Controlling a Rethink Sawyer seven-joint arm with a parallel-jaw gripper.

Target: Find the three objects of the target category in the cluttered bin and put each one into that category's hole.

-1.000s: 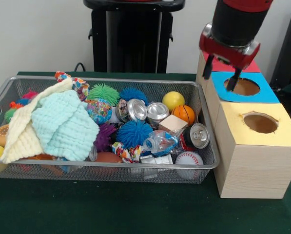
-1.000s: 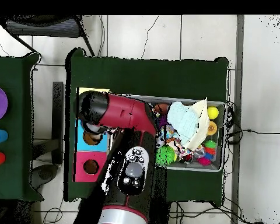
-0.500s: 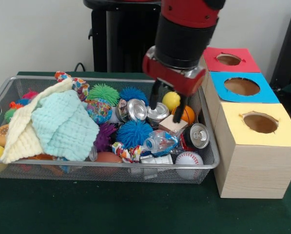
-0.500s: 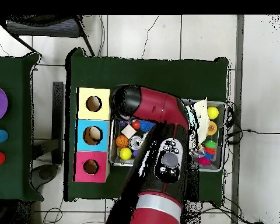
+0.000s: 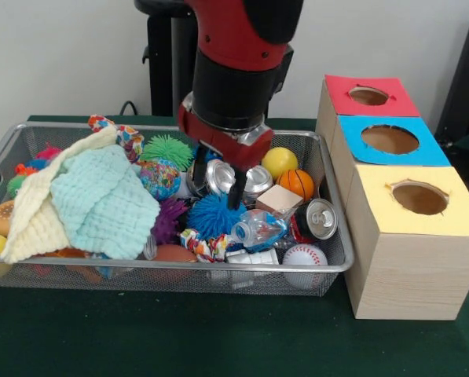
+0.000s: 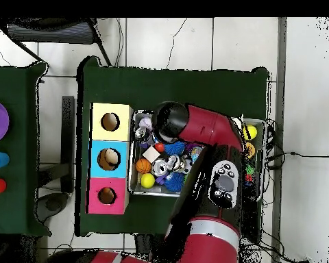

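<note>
The silver wire-mesh bin (image 5: pixel 218 269) lies across the table, full of clutter; it also shows in the overhead view (image 6: pixel 131 154). My gripper (image 5: pixel 217 186) hangs open and empty above the bin, its fingertips (image 5: pixel 235 194) just over the silver cans (image 5: pixel 254 179) and a blue spiky ball (image 5: pixel 214 216). In the overhead view the arm (image 6: pixel 195 130) hides the gripper. No toys with white string loops show; a mint cloth (image 5: pixel 100 200) and a cream cloth (image 5: pixel 34 216) cover the bin's left part. The three boxes have a red hole (image 5: pixel 368 96), a blue hole (image 5: pixel 390 139) and a yellow hole (image 5: pixel 419 198).
Near the gripper lie a green spiky ball (image 5: pixel 166 149), a yellow ball (image 5: pixel 280 161), a small basketball (image 5: pixel 297 183), a wooden block (image 5: pixel 279 200), a plastic bottle (image 5: pixel 258 230), an open can (image 5: pixel 322 218) and a baseball (image 5: pixel 305 255). The boxes stand right of the bin.
The gripper has moved from above the blue box leftward and down to above the bin, and now hangs over the cans. It stayed open and empty.
</note>
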